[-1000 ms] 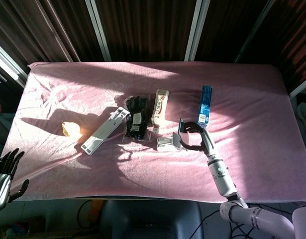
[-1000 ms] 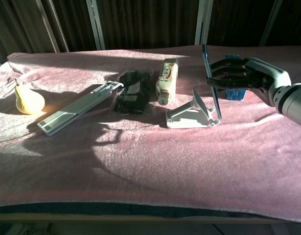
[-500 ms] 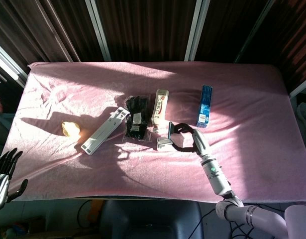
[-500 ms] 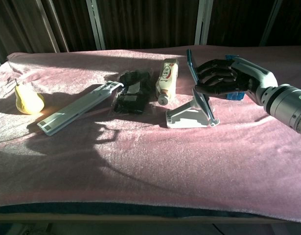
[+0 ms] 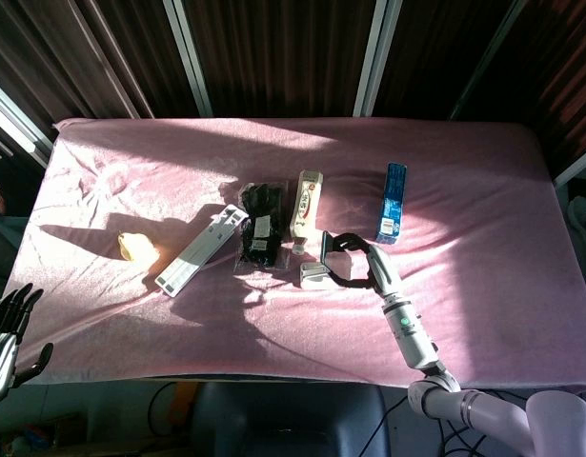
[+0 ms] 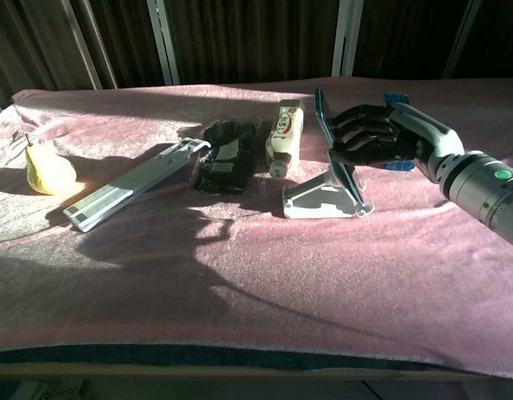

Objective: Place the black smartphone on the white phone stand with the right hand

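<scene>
Now the right hand [image 6: 377, 137], fingers wrapped round the black smartphone [image 6: 324, 117], has brought it from beside the white phone stand [image 6: 327, 193] to lean vs. its backrest, so release looks close.

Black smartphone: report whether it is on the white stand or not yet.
Not yet seated: the right hand grips the black smartphone, tilted above the white phone stand.

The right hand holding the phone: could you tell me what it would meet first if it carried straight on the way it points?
Probably the white phone stand, just below the black smartphone held by the right hand; depth is unclear.
</scene>
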